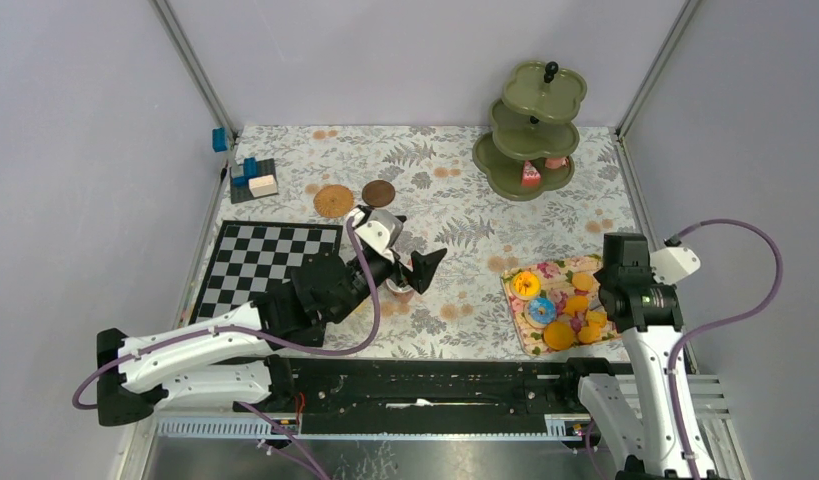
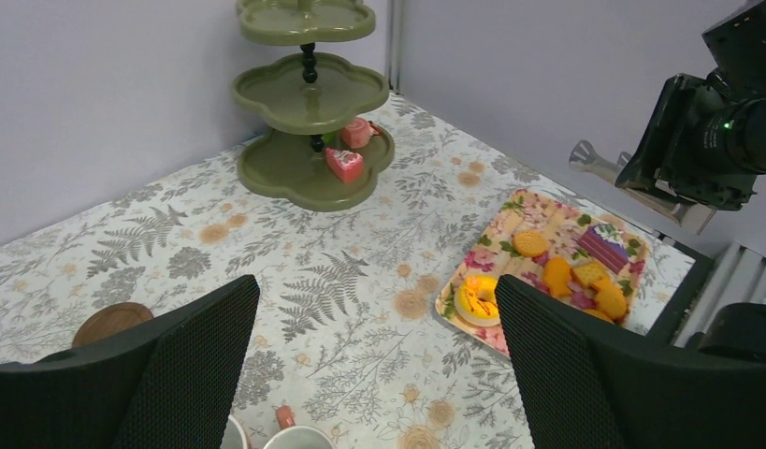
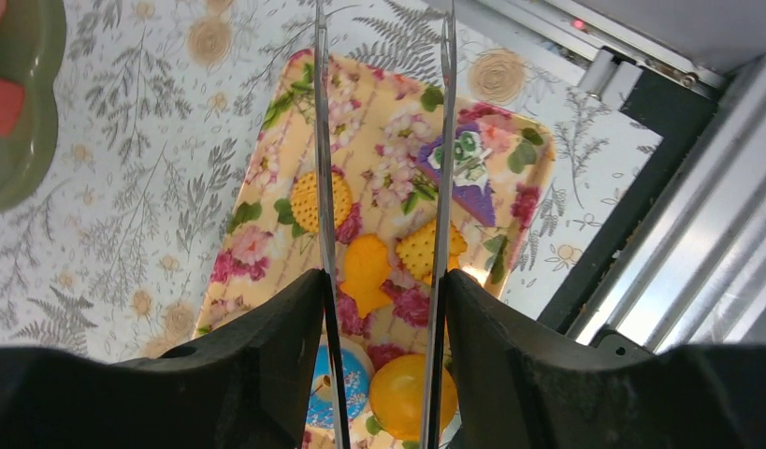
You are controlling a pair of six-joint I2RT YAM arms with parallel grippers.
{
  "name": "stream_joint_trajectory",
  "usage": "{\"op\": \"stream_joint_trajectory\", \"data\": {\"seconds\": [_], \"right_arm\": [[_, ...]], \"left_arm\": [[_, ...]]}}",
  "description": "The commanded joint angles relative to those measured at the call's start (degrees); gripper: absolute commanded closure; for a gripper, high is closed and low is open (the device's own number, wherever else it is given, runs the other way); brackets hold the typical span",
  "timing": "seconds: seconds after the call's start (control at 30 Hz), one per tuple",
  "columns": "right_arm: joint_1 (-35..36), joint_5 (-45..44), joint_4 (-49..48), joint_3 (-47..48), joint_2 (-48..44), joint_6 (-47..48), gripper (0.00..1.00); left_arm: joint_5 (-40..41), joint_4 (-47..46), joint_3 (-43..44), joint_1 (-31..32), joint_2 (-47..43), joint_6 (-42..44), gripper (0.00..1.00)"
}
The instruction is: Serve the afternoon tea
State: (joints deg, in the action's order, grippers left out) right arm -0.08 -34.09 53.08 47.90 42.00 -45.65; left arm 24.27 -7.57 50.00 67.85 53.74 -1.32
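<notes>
Checking my feeds, I find the olive-green three-tier stand [image 1: 530, 125] carrying two pink cake slices [image 2: 344, 164] on its bottom tier. Left of the stand lie two brown coasters [image 1: 333, 200]. Nearer than the stand, my left fingers [image 2: 173, 374] gape wide and empty above the mugs [image 2: 299, 438]. My right fingers [image 3: 267, 374] hang slightly parted, gripping metal tongs, over the floral tray [image 1: 557, 272] of donuts [image 1: 526, 284] and cookies [image 3: 321, 201].

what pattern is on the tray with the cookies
The tray is floral, pink flowers and green leaves on yellow; clearest in the right wrist view.
</notes>
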Motion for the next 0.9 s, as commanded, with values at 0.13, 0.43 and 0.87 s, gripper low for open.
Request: {"op": "stream_joint_trajectory", "data": {"seconds": [0.13, 0.43, 0.87], "right_arm": [[-0.2, -7.5, 6.8, -0.4, -3.2, -11.3, 0.42], [-0.2, -3.4, 7.3, -4.2, -1.5, -15.9, 0.43], [-0.2, 7.7, 4.4, -5.1, -2.7, -13.3, 0.40]], "left_arm": [[0.2, -2.8, -0.5, 1.5, -2.4, 0.4, 0.01], [1.7, -3.5, -1.2, 2.5, -2.9, 0.9, 0.01], [3.7, -4.1, -1.5, 5.5, -3.2, 3.7, 0.01]]}}
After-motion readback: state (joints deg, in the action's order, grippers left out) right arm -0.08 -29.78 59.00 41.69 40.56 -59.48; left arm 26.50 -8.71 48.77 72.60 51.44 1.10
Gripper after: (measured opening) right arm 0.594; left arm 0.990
